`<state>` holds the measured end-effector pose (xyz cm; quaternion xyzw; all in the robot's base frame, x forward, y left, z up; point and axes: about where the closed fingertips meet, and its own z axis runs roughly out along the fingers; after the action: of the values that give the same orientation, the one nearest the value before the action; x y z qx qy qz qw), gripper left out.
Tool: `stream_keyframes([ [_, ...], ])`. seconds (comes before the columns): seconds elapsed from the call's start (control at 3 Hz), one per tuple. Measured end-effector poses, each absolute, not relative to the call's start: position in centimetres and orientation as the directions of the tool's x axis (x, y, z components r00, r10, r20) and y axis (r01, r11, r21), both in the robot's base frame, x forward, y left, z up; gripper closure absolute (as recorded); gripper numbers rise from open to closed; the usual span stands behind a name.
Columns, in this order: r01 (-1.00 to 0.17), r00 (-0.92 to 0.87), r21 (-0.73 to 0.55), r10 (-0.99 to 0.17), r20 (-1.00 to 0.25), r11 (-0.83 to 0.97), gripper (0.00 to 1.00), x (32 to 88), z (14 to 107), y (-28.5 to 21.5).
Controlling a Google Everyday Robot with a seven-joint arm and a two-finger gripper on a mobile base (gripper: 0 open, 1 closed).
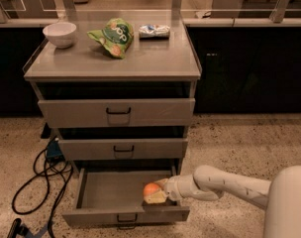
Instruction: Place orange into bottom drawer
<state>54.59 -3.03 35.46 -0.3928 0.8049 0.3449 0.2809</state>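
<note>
The orange [150, 189] is a small bright round fruit, low inside the right part of the bottom drawer [111, 192], which is pulled open. My gripper [154, 194] reaches in from the right on a white arm and is shut on the orange, its pale fingers [155, 198] wrapping the fruit's lower right side. Whether the orange touches the drawer floor I cannot tell. Above the bottom drawer, the two grey drawers stand pushed in.
On the cabinet top sit a white bowl [60, 33], a green snack bag [113, 36] and a small white packet [154, 30]. Black cables [39, 175] lie on the speckled floor left of the cabinet. Dark counters run behind.
</note>
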Motion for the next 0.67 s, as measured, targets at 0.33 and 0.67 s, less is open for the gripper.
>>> stream_keyframes([
  [0.33,-0.767,-0.601,0.353,-0.405,-0.69,0.536,1.0,56.4,32.5,-1.8],
  [0.67,-0.747,-0.596,0.303,-0.395,-0.699,0.592,1.0,58.1,32.1,-2.7],
])
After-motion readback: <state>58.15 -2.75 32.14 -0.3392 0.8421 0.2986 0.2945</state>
